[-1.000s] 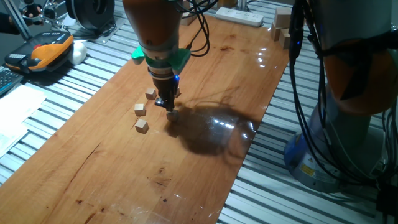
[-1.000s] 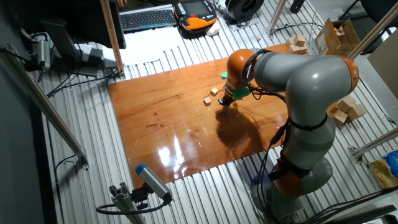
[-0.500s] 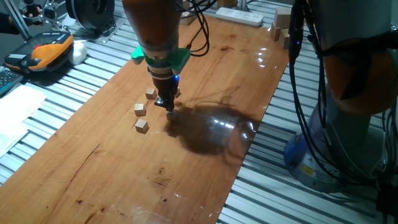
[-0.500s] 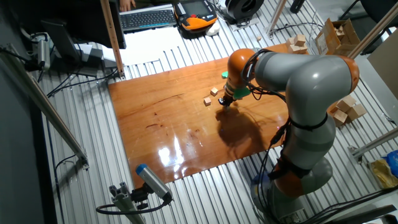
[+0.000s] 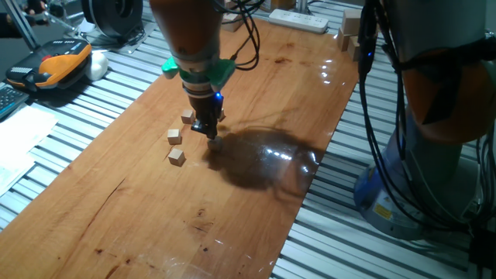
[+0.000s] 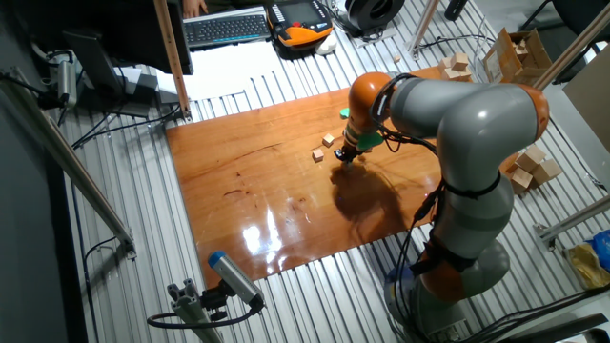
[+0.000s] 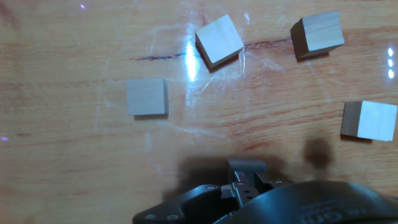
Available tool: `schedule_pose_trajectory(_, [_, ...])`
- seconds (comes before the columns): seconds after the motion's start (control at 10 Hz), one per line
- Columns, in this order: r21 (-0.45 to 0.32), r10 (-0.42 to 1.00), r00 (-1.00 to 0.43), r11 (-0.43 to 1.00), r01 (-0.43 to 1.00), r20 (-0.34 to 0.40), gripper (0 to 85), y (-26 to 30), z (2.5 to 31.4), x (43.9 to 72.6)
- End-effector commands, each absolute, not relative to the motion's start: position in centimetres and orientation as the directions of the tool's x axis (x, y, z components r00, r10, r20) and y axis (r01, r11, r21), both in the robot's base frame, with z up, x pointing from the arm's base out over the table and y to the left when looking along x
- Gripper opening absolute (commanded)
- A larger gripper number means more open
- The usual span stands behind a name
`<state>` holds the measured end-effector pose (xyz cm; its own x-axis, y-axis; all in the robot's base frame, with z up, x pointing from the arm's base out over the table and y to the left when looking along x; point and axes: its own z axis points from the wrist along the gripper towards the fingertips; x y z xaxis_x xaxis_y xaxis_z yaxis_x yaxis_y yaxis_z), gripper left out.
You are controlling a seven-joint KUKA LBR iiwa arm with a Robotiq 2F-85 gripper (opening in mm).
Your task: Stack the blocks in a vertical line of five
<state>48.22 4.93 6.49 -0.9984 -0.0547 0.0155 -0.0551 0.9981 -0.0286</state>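
My gripper stands low over the wooden board, fingers pointing straight down. No block sits at its fingertips, and the jaws look shut. Three blocks lie just to the left: one, one and one. In the hand view several loose blocks lie flat on the board ahead of the gripper: one at left, one at top middle, one at top right, one at right.
Larger pale wooden blocks sit at the board's far corner beside a white power strip. An orange device and a keyboard lie off the board. The arm's grey base stands at the board's right edge.
The arm's wrist has shifted very slightly to the left. The gripper's tip and the loose blocks stay where they were.
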Motion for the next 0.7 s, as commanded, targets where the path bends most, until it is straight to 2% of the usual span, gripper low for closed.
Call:
schedule_pose_trajectory(0.0, [-0.029, -0.057, -0.998, 0.998, -0.058, 0.035, 0.0, 4.92, 6.49, 48.23])
schedule_pose_trajectory(0.2, [-0.034, -0.065, -0.996, 0.997, -0.067, 0.063, 0.0, 4.92, 6.49, 48.23])
schedule_pose_trajectory(0.6, [-0.045, -0.063, -0.997, 0.997, -0.066, 0.051, 0.0, 5.02, 6.59, 48.24])
